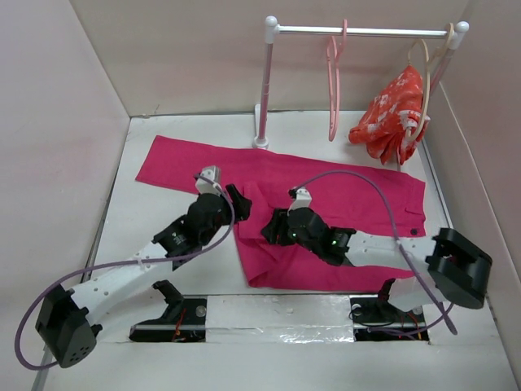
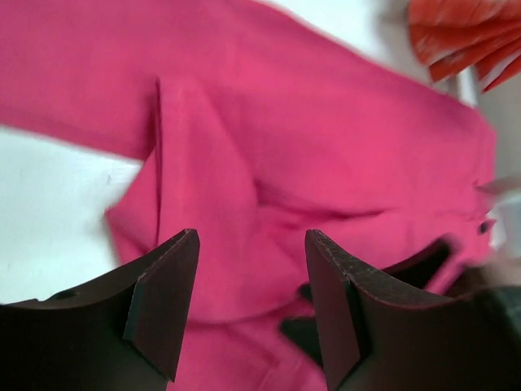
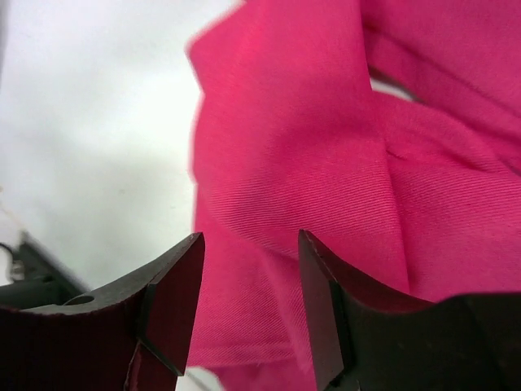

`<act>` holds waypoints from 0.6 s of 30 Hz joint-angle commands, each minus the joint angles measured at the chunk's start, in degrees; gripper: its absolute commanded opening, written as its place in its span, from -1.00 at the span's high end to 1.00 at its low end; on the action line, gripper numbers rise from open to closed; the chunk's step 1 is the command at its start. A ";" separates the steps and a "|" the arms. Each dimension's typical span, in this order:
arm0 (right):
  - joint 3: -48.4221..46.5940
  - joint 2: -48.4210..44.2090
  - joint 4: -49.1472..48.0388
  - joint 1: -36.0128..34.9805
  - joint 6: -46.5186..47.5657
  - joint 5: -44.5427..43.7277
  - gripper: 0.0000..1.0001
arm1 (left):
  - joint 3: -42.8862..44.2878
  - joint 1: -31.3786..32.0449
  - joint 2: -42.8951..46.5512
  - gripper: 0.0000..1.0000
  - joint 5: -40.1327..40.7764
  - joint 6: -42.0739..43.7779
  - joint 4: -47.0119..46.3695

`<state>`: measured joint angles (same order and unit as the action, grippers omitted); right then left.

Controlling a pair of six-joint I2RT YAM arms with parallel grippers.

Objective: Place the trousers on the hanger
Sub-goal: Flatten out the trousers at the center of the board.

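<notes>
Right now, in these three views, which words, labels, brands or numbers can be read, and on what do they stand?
None: no text can be read in any view. The trousers are plain magenta, and the hanging floral garment bears only white flowers, no letters.

Trousers (image 2: 326,147) filled most of the view, magenta-pink and rumpled. A raised fold ran upright through the cloth left of centre, with creases spreading right of it. Left gripper (image 2: 251,301) hung above the trousers' near part, its two dark fingers (image 2: 163,309) parted and nothing between them but cloth below. White table (image 2: 49,220) showed left of the trousers. Red-orange garment (image 2: 464,32) lay past their far right edge. Dark shape (image 2: 419,261) sat on the trousers at lower right, blurred, not identifiable.
</notes>
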<state>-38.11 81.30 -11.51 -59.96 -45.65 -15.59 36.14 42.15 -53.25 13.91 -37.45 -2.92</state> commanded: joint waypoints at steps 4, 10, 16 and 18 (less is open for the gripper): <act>-0.13 -14.20 6.23 0.20 4.42 -5.49 -0.10 | -10.20 14.94 5.61 0.03 18.49 -15.84 5.81; 5.05 -25.47 9.04 0.20 6.36 -5.77 1.00 | -18.47 20.77 5.88 0.05 21.24 -27.49 5.73; 11.20 -35.85 10.28 -1.47 5.92 -4.45 0.98 | -21.11 20.78 6.76 -0.08 24.58 -32.07 -4.10; 12.53 -37.69 9.58 -1.47 5.05 -4.01 0.94 | -22.25 20.78 6.50 -0.10 24.58 -32.68 -6.56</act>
<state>-26.83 45.74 -1.65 -60.73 -40.77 -19.77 14.96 62.61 -47.48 34.98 -66.30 -2.87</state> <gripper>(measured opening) 0.026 0.546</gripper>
